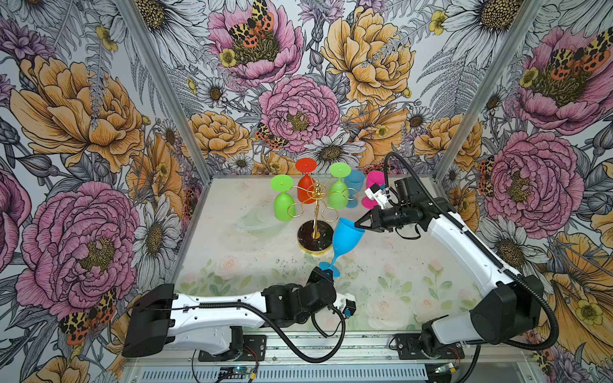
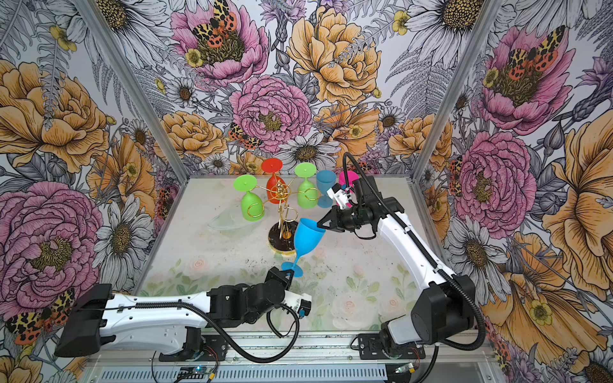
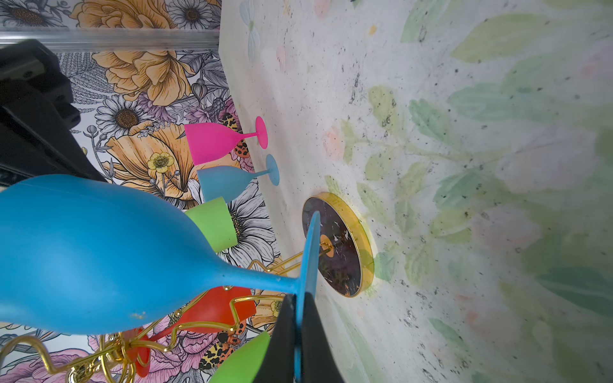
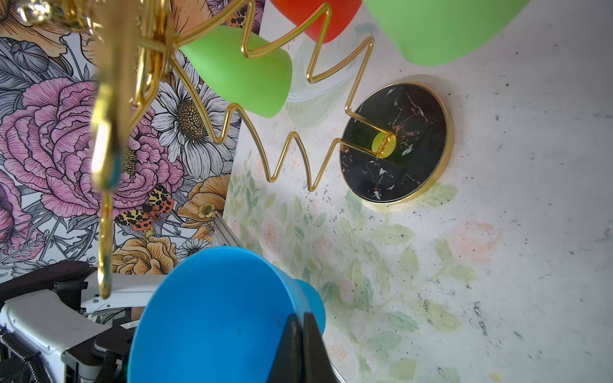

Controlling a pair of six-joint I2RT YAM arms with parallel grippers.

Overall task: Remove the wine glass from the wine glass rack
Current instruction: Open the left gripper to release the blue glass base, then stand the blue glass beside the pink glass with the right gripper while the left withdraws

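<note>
The blue glass (image 1: 345,237), gripped by left fingers (image 3: 313,345) at foot and right fingers (image 4: 289,348) at rim, is to be drawn away from the rack (image 1: 308,236).

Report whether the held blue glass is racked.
Off. The blue glass tilts beside the rack, left gripper on foot, right gripper on rim.

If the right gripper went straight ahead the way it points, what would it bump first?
The right gripper would push the blue wine glass, whose rim it pinches. Past that, probably the wine glass rack, though depth is unclear.
</note>
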